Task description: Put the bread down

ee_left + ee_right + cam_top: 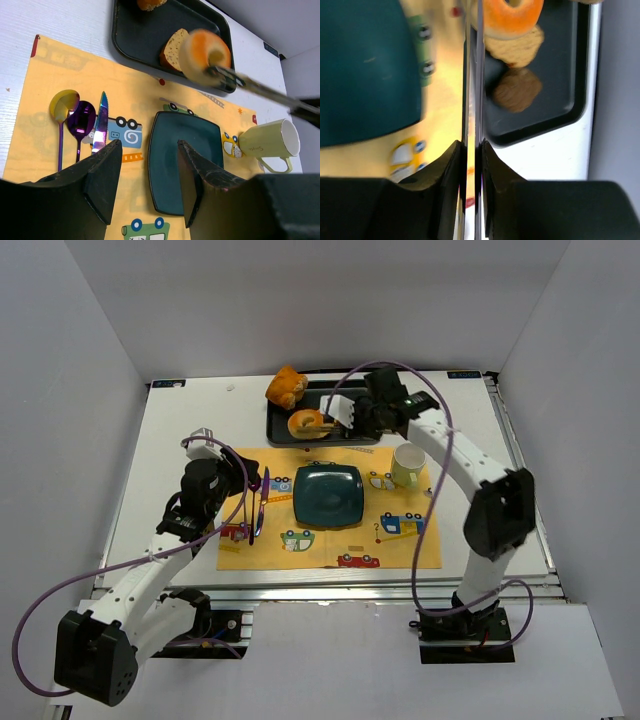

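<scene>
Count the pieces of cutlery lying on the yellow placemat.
3, side by side at the mat's left end: a yellow spoon, a purple spoon to its right, then a knife. More could be hidden lower down.

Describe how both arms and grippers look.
The left arm and right arm have white links, black joints and a looping purple cable each. The left gripper and right gripper have matte black wedge-shaped fingers. A green light glows near the right wrist.
</scene>
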Robot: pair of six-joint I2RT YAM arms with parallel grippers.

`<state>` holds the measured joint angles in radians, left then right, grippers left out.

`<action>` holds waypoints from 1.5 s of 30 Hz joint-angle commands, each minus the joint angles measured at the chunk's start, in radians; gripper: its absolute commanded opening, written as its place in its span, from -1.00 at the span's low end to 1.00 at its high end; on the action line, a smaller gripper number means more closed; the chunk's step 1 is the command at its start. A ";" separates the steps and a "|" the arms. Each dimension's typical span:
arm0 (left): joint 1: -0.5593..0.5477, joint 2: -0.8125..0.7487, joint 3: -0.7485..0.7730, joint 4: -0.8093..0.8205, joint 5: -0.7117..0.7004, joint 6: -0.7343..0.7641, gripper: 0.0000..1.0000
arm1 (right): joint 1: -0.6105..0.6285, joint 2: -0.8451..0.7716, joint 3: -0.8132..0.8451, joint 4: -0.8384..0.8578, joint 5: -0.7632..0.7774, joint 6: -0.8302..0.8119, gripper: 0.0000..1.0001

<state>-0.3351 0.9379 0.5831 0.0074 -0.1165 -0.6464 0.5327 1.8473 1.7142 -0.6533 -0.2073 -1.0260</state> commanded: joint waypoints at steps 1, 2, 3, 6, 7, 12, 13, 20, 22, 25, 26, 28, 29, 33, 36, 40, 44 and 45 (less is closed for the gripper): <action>0.005 -0.028 0.029 -0.001 -0.015 0.007 0.15 | 0.001 -0.163 -0.138 -0.032 -0.106 -0.014 -0.81; 0.005 -0.030 0.027 -0.001 -0.014 0.007 0.15 | 0.001 -0.193 -0.178 -0.057 -0.122 -0.020 -0.80; 0.005 -0.028 0.024 0.000 -0.015 0.005 0.15 | 0.003 -0.248 -0.217 -0.068 -0.129 -0.026 -0.79; 0.005 -0.022 0.021 0.008 -0.012 0.005 0.15 | 0.001 -0.344 -0.356 -0.072 -0.144 -0.029 -0.75; 0.005 -0.019 0.023 0.009 -0.009 0.005 0.15 | 0.001 -0.359 -0.398 -0.074 -0.152 -0.029 -0.72; 0.005 0.012 0.034 0.019 0.005 0.008 0.15 | 0.003 -0.369 -0.423 -0.107 -0.173 0.001 -0.59; 0.005 0.013 0.038 0.019 0.006 0.008 0.15 | 0.003 -0.366 -0.427 -0.111 -0.173 0.004 -0.49; 0.005 -0.008 0.018 0.020 -0.002 -0.001 0.15 | 0.003 -0.375 -0.421 -0.117 -0.196 0.004 -0.10; 0.005 -0.013 0.015 0.020 -0.003 -0.002 0.15 | 0.001 -0.379 -0.404 -0.123 -0.210 0.012 -0.08; 0.005 -0.013 0.017 0.019 -0.005 -0.002 0.15 | 0.003 -0.384 -0.381 -0.123 -0.222 0.032 -0.09; 0.005 -0.013 0.017 0.019 -0.003 -0.001 0.15 | 0.003 -0.384 -0.375 -0.118 -0.231 0.040 -0.10; 0.005 -0.010 0.021 0.019 -0.003 0.001 0.16 | 0.003 -0.382 -0.349 -0.095 -0.237 0.073 -0.14; 0.005 -0.008 0.021 0.020 -0.003 0.001 0.15 | 0.003 -0.375 -0.341 -0.073 -0.224 0.090 -0.16; 0.005 -0.005 0.023 0.020 0.000 0.002 0.15 | 0.003 -0.291 -0.260 0.046 -0.149 0.177 -0.28; 0.005 -0.013 0.027 0.009 -0.005 0.005 0.15 | 0.003 -0.191 -0.167 0.118 -0.066 0.230 -0.32; 0.005 -0.025 0.023 0.009 -0.011 0.002 0.15 | 0.007 -0.059 -0.056 0.156 0.034 0.207 -0.32; 0.005 -0.030 0.023 0.006 -0.009 0.001 0.15 | 0.006 0.016 0.005 0.141 0.103 0.069 -0.29; 0.005 -0.030 0.021 0.005 -0.011 0.001 0.15 | 0.006 0.018 0.012 0.136 0.114 0.032 -0.28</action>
<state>-0.3347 0.9329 0.5842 0.0147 -0.1196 -0.6472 0.5335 1.8748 1.6669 -0.5350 -0.1665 -0.8951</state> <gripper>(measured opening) 0.578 0.359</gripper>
